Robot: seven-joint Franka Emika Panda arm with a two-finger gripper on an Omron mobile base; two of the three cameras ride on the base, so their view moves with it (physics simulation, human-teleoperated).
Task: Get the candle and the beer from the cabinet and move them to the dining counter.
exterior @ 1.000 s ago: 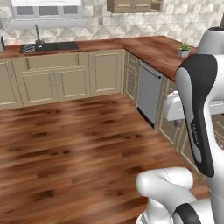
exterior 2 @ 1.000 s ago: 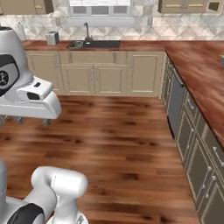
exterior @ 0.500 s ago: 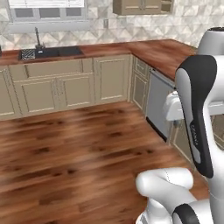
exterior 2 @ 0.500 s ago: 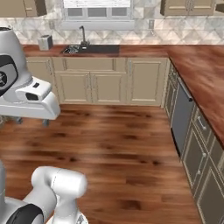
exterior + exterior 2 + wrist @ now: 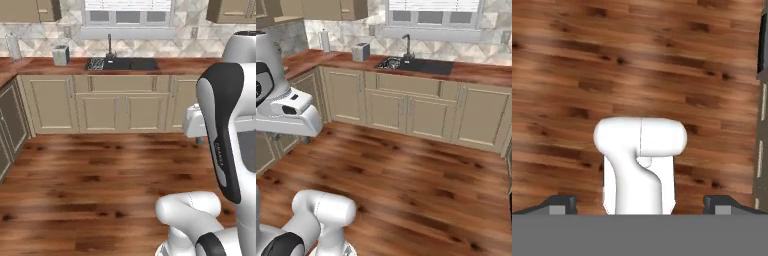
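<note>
Facing a counter [image 5: 40, 65] with sink [image 5: 122, 63], toaster [image 5: 60, 55] and paper roll [image 5: 13, 46]; beige base cabinets [image 5: 100, 105] below. End effector [image 5: 639, 205] spread wide, empty, over wood floor [image 5: 662, 65]. Candle, beer: whereabouts cannot be told.

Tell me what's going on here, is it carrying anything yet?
No, nothing is in hand. In the hand view the gripper points down at the wood floor with its fingers spread wide and nothing between them. The base faces the sink run of beige base cabinets, with a toaster and a paper towel roll on that counter. Upper cabinets sit closed near the top edge.
</note>
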